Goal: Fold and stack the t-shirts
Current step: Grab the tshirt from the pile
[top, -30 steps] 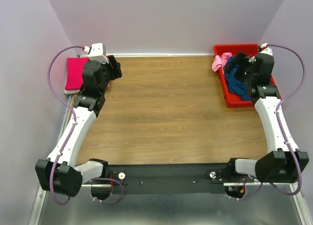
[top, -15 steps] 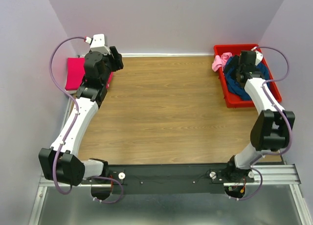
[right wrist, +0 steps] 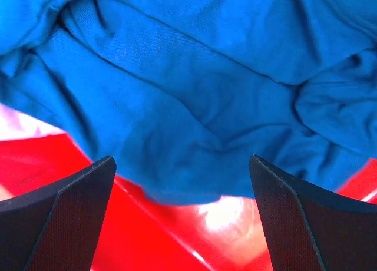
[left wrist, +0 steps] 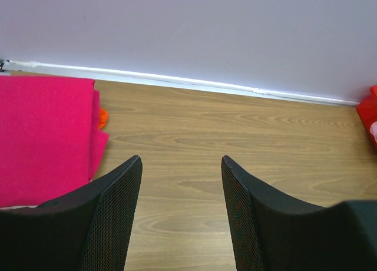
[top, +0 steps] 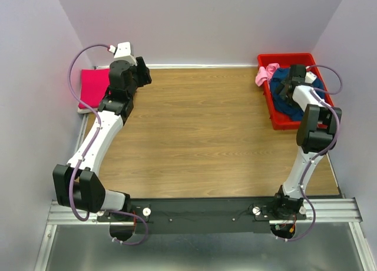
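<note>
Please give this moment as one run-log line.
left claw: open, empty, near folded magenta cotton t-shirt | right claw: open, over crumpled blue cotton t-shirt in red plastic bin

Top camera looks down on everything — left wrist looks across the table (left wrist: 194,141), right wrist hugs the bin (right wrist: 194,247).

Left side of the magenta tee (left wrist: 41,135) beyond the wrist view's edge; navy tee (top: 290,110) partly beneath the right hand (top: 284,89).

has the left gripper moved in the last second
Yes, slightly: the left gripper has shifted right and toward the back wall, further from the magenta shirt.
</note>
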